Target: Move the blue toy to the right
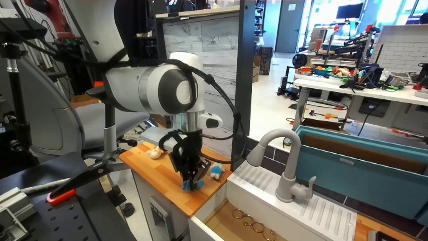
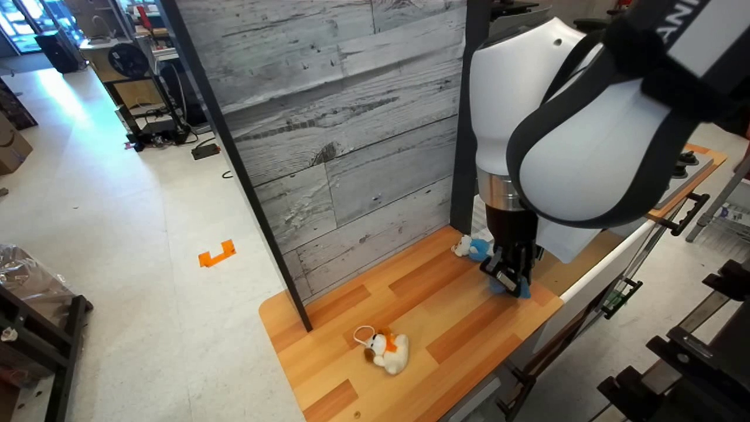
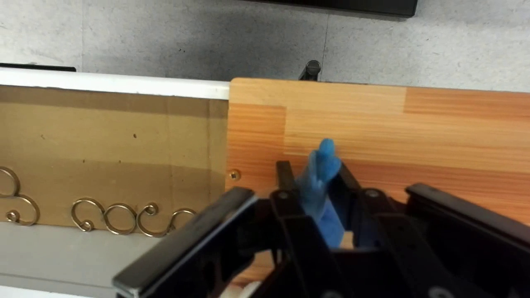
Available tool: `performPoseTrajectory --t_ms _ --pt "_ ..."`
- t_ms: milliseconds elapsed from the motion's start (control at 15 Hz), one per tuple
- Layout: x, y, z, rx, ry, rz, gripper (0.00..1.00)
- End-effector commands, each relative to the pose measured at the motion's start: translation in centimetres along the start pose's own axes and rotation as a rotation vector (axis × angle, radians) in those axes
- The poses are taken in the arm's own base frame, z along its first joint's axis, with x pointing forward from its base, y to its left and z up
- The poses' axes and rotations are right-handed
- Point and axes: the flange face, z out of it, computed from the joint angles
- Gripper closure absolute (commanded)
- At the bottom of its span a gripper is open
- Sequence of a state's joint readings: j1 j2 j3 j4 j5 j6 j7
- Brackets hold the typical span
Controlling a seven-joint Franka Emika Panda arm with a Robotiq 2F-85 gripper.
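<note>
The blue toy (image 1: 186, 185) is small, light blue and lumpy. It is at the counter end near the sink, and it also shows in an exterior view (image 2: 497, 286). In the wrist view the blue toy (image 3: 321, 169) sits between my two fingers, and both appear to touch it. My gripper (image 3: 313, 174) is partly open around it and opening, pointing down at the wooden counter (image 2: 445, 310). The gripper also shows in both exterior views (image 1: 193, 182) (image 2: 514, 287). The fingers hide part of the toy. I cannot tell whether it is lifted off the wood.
A white toy with a blue body (image 1: 216, 171) lies close beside the gripper, towards the wall panel (image 2: 351, 146). A whitish-tan dog toy (image 2: 391, 353) lies at the counter's far end from the sink. The sink (image 1: 214, 231) with a grey faucet (image 1: 287, 167) adjoins the counter.
</note>
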State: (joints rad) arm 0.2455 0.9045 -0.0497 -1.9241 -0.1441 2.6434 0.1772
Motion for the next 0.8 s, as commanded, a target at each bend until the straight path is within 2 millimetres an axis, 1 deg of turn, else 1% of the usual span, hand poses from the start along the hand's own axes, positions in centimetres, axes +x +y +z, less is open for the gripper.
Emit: performPoseTrajectory --t_ms 0,67,133,200,333,400,733 --pt "0.2 -0.2 -0.9 -0.024 0.000 0.005 0.41" --pt "0.2 -0.3 -1.2 -0.022 0.002 -0.001 0.33" --pt "0.1 -0.5 -1.6 -0.017 0.006 -0.006 0.27" --pt "0.1 -0.8 -2.3 -0.010 0.006 -0.015 0.18" --pt "-0.6 -1.0 -4.0 0.005 0.006 -0.026 0.05" --pt "-0.9 -1.1 -5.1 0.014 0.005 -0.027 0.00" --pt "-2.8 -0.7 -10.8 0.038 -0.016 0.005 0.00"
